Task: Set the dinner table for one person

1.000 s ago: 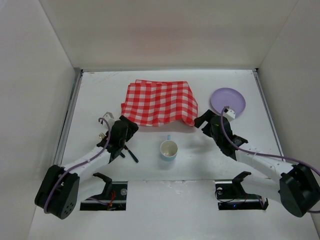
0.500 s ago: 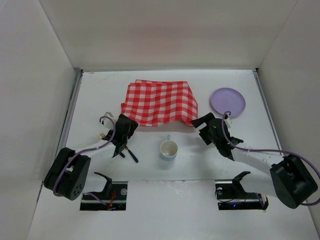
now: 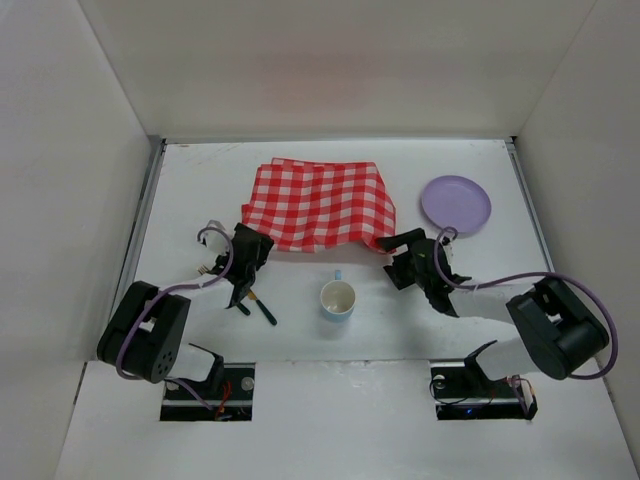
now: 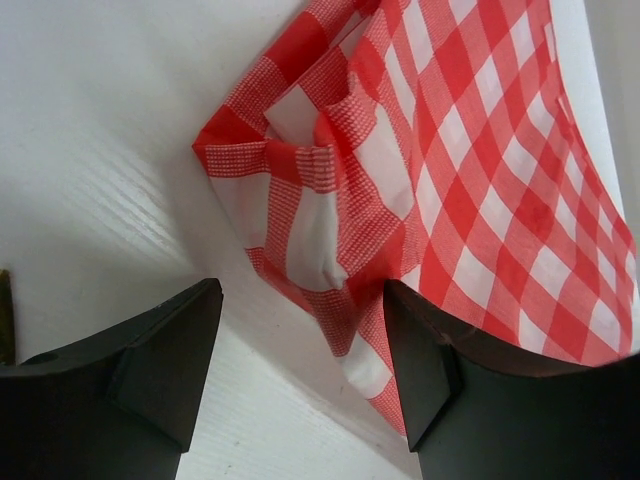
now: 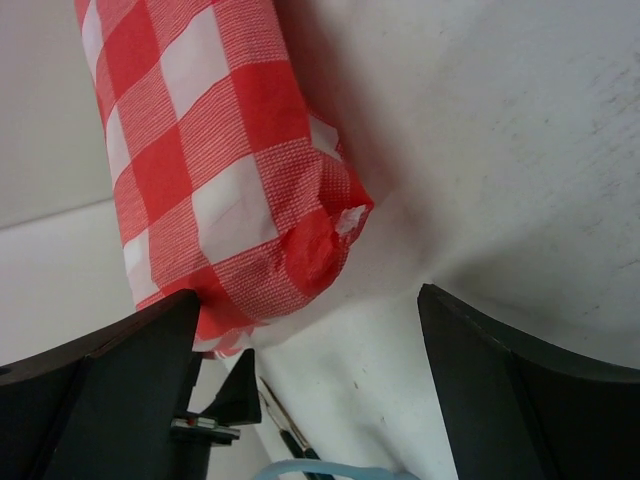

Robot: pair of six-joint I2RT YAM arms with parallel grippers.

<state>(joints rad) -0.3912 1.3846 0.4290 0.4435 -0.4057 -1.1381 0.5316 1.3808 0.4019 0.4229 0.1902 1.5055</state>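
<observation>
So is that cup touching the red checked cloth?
Apart. The top view shows the cup standing nearer the arms than the cloth, with a strip of bare white table between them.

Bare dinner table (image 3: 180,190) at far left; checked cloth (image 3: 320,205) and cup (image 3: 338,299) central, plate (image 3: 456,203) far right

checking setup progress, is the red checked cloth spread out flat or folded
Folded, not spread: the red-and-white checked cloth lies in layers, its near corners doubled over and rumpled in both wrist views.
</observation>
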